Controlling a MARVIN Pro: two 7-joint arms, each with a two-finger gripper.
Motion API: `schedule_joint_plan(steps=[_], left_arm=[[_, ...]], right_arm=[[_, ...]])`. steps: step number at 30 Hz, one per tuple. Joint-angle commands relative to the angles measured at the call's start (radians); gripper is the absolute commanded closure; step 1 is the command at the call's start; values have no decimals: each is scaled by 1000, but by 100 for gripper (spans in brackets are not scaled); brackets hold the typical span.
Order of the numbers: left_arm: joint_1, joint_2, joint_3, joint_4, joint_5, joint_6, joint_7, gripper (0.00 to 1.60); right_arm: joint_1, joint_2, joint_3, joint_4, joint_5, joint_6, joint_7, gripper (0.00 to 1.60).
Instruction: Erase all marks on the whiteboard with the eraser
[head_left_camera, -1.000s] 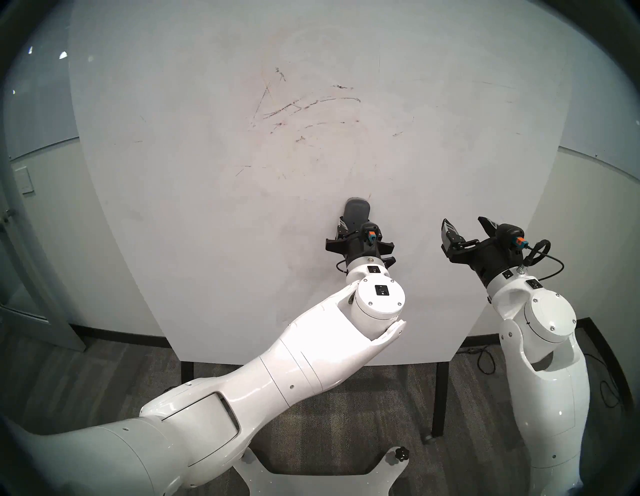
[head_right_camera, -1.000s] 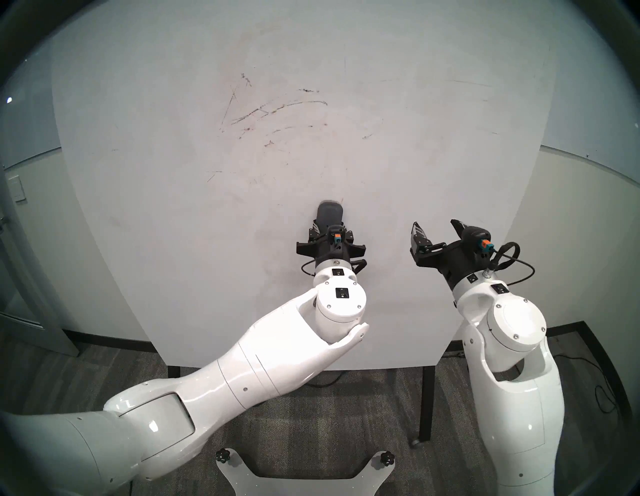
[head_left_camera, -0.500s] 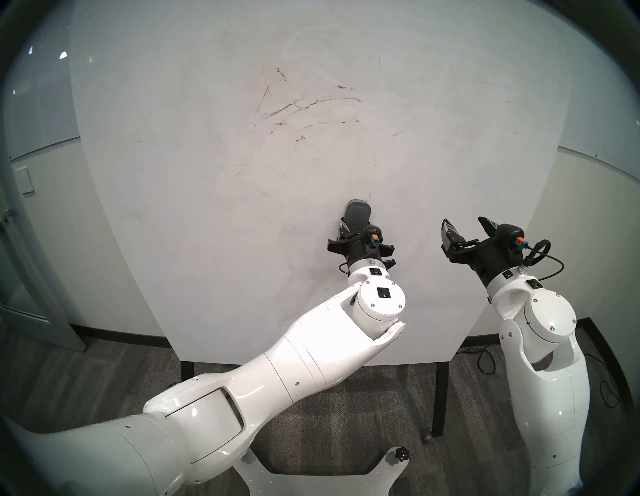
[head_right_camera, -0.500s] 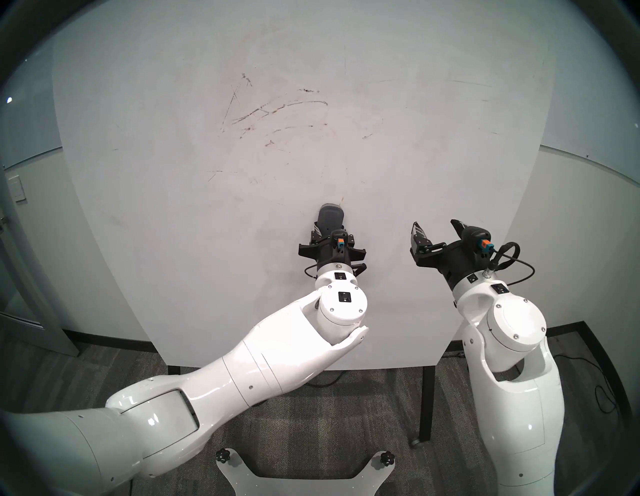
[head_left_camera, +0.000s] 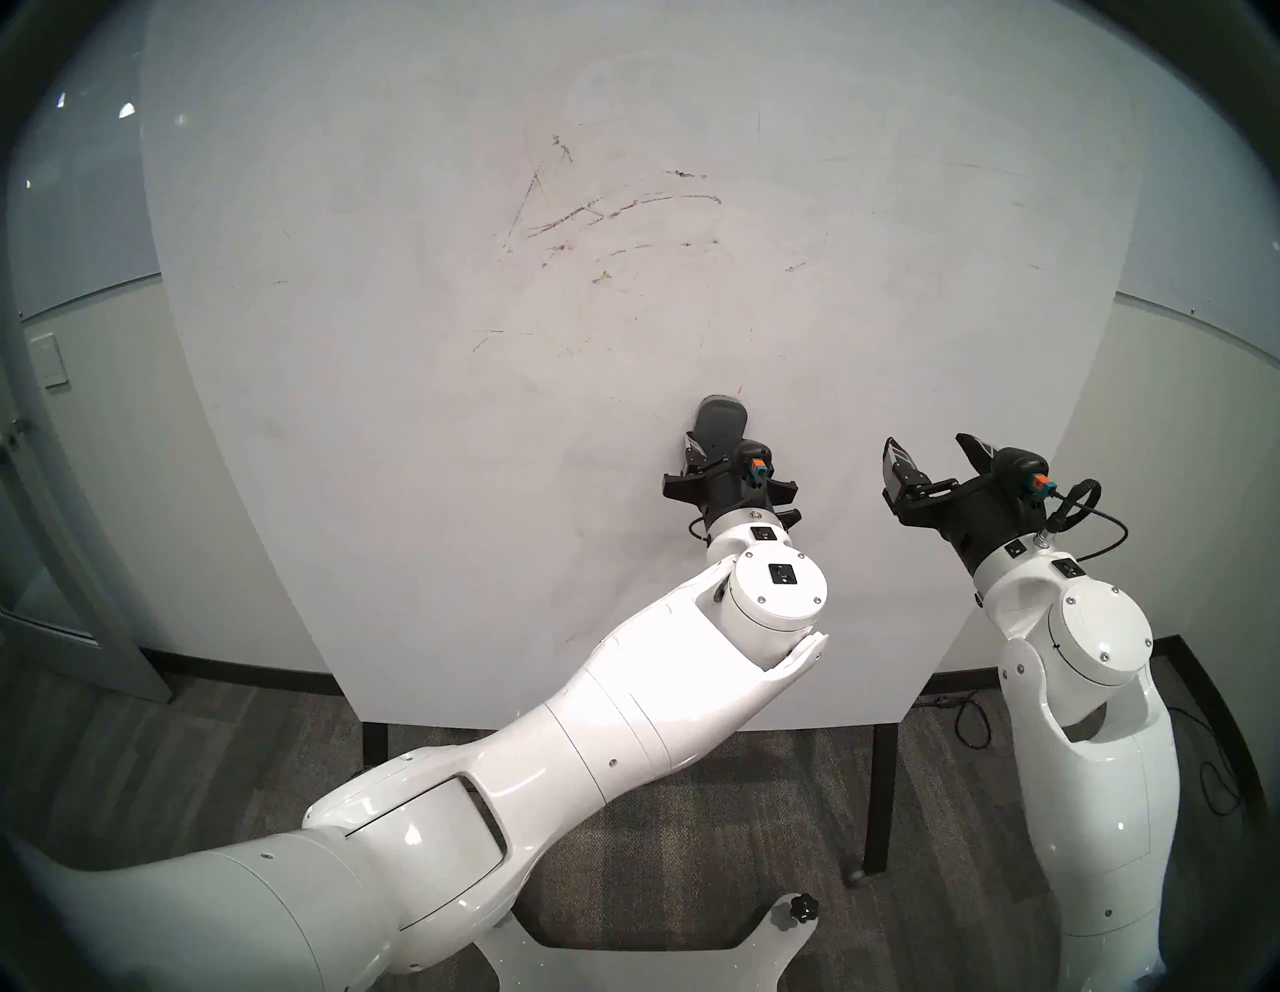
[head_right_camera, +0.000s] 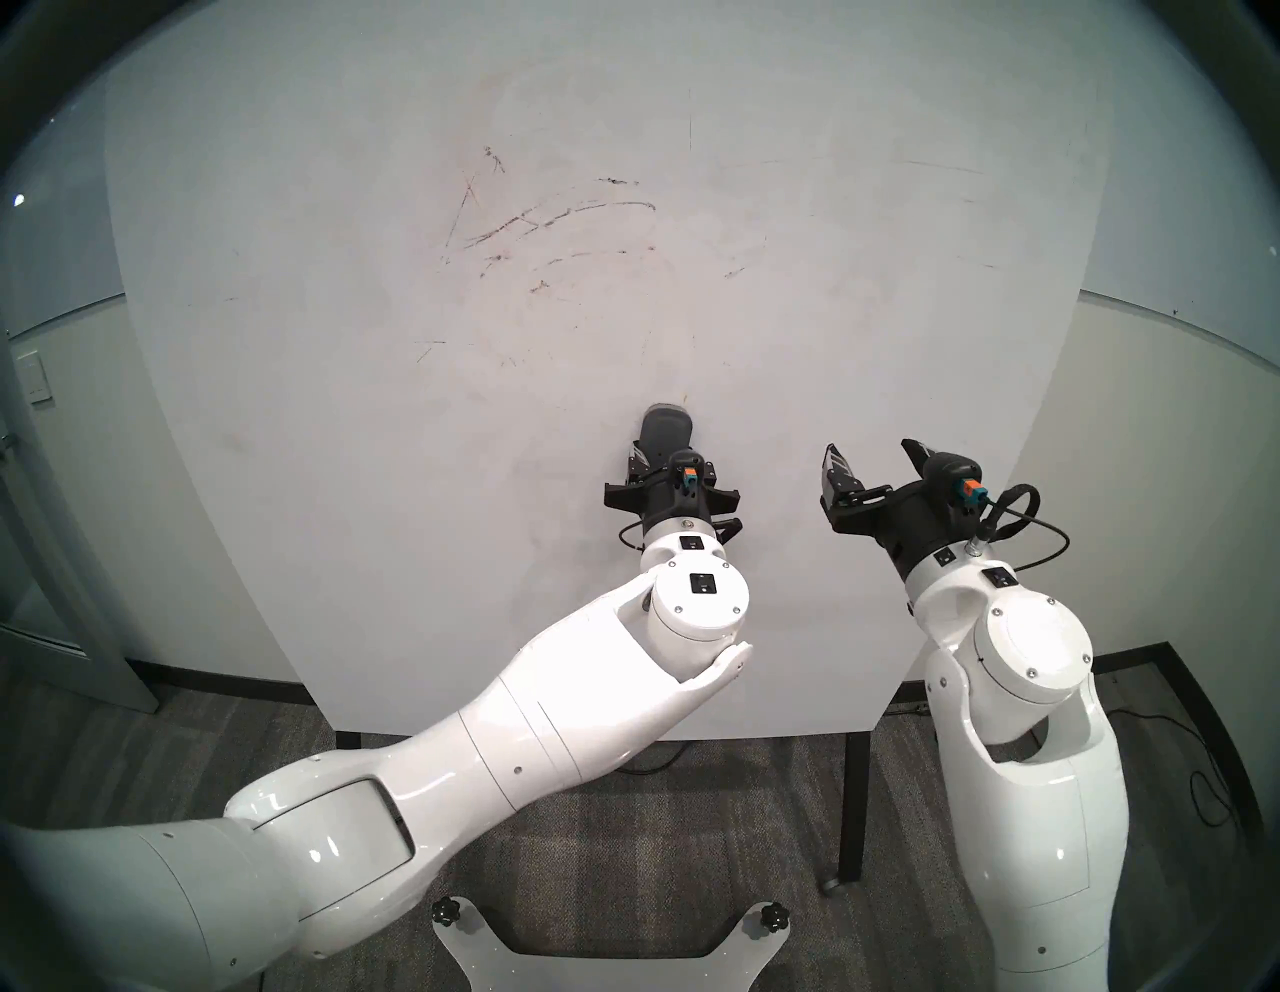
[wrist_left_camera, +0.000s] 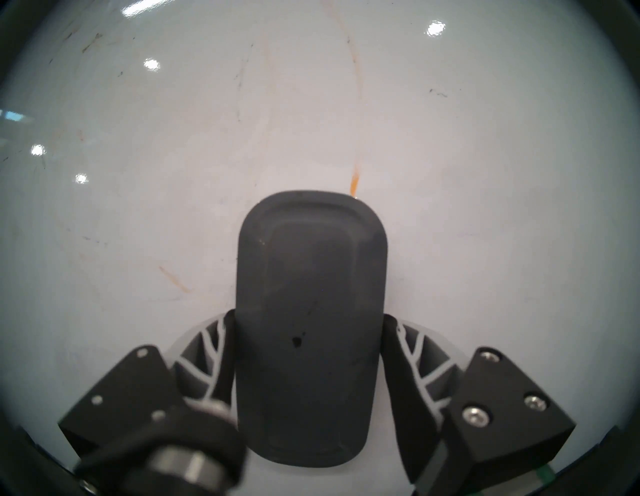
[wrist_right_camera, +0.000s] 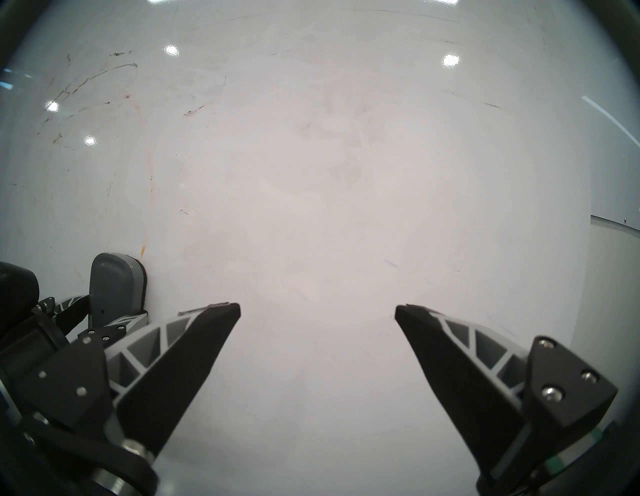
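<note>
I have the whiteboard (head_left_camera: 346, 415) filling nearly my whole view, one broad glossy panel on thin black legs (head_left_camera: 878, 796), two of which I can see. Most of the marks (head_left_camera: 609, 211) left on it are scratchy dark streaks bunched in the upper middle, too many and too faint to count. There is also a thin orange line (wrist_left_camera: 358, 86) running down to a brighter orange dab right at the top corner of the eraser (wrist_left_camera: 310, 311).

My left gripper (wrist_left_camera: 308, 350) is clamped on the one eraser, a finger on either long side. The eraser stands upright with its felt face against the lower middle of the board. My right gripper (wrist_right_camera: 317, 311) hangs off to the side with its jaws wide apart and nothing between them, short of the board as far as I can tell.

To do this stroke well I judge that I should keep the felt flat and pressed evenly. I would push straight up along the orange line, then work overlapping passes across the dark cluster. I see two arms, two grippers, one eraser and one board.
</note>
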Motion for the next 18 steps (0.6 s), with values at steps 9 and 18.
schedule_joint_plan(steps=[9, 18], left_arm=[[-101, -82, -95, -95, 58, 17, -46, 160], [-96, -102, -130, -119, 83, 36, -73, 160]], right_arm=[[9, 1, -2, -18, 0, -6, 2, 0], [9, 1, -2, -18, 1, -6, 2, 0]])
